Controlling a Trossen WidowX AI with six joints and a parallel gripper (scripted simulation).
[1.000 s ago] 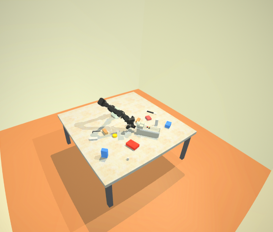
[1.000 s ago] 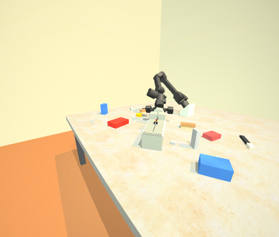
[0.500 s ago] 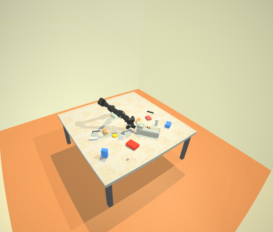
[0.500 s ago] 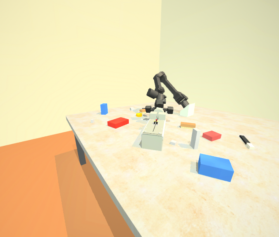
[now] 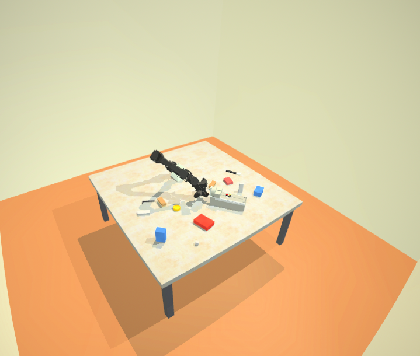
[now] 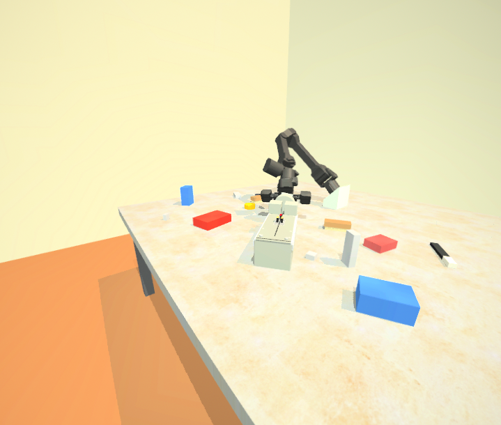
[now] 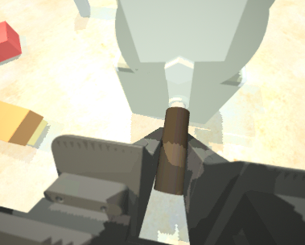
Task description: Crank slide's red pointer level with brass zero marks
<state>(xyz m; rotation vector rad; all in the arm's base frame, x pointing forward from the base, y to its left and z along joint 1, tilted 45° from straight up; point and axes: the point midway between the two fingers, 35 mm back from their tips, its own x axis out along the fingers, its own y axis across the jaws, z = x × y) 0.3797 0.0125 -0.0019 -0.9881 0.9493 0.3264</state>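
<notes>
The pale grey-green machine [image 5: 226, 203] [image 6: 273, 253] [image 7: 183, 32] stands on the table. Its crank arm [image 7: 179, 82] points down toward the wrist camera's lower edge and carries a brown cylindrical handle [image 7: 172, 177]. My gripper [image 7: 171, 133] [image 5: 207, 194] is shut on the handle, with a finger on either side of it. The small red pointer [image 5: 226, 195] [image 6: 281, 215] shows on the machine's top, close beside the small zero marks. It is too small to tell if they are exactly level. The machine hides the handle in the exterior view.
A red block [image 5: 203, 222] [image 6: 212, 220] lies beside the machine. On its other side are an upright grey block [image 5: 240, 188] [image 6: 350, 248], an orange block [image 6: 337, 223] [image 7: 10, 118], a smaller red block [image 5: 228, 180] [image 6: 380, 243] [image 7: 3, 42] and a blue block [image 5: 258, 191] [image 6: 387, 299].
</notes>
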